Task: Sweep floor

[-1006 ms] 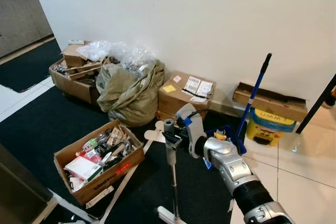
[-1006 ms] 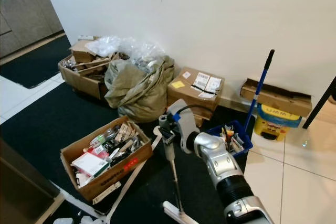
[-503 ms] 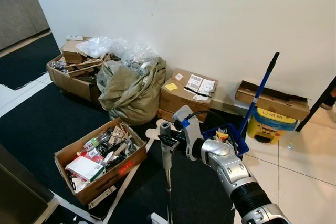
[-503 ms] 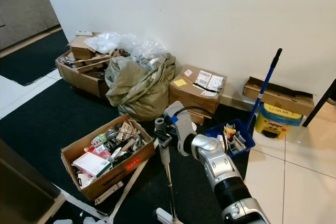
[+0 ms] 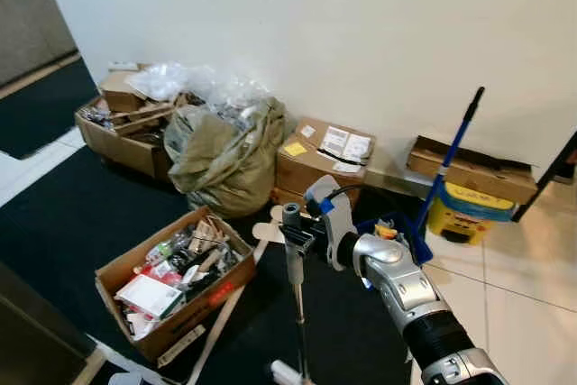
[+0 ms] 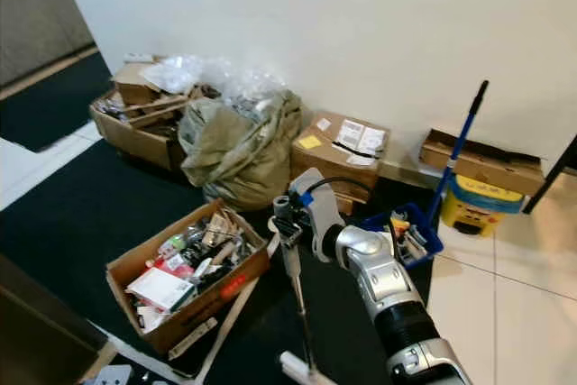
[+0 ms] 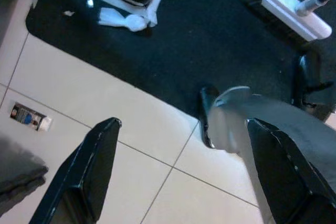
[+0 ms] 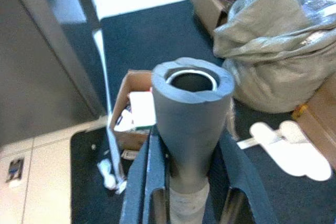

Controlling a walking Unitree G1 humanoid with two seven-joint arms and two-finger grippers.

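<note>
A broom stands almost upright on the black rug (image 5: 72,214) before me. Its grey foam handle (image 5: 291,221) is at mid-frame and its white head (image 5: 287,373) is on the rug at the bottom edge. My right gripper (image 5: 304,233) is shut on the handle just below its top. The right wrist view shows the foam handle (image 8: 191,114) clamped between the two fingers. My left gripper (image 7: 184,166) hangs open above the rug's edge and pale floor tiles, holding nothing. The broom head (image 7: 287,10) lies beyond it.
An open cardboard box (image 5: 171,277) of odds and ends sits on the rug at left. A grey sack (image 5: 225,155), more boxes (image 5: 320,160), a blue basket (image 5: 401,233), a blue pole (image 5: 448,169) and a yellow bucket (image 5: 464,214) line the wall. Crumpled white paper (image 7: 126,20) lies by the rug's edge.
The view has swayed slightly. The right gripper keeps its hold on the broom handle, and the broom head has shifted a little on the rug.
</note>
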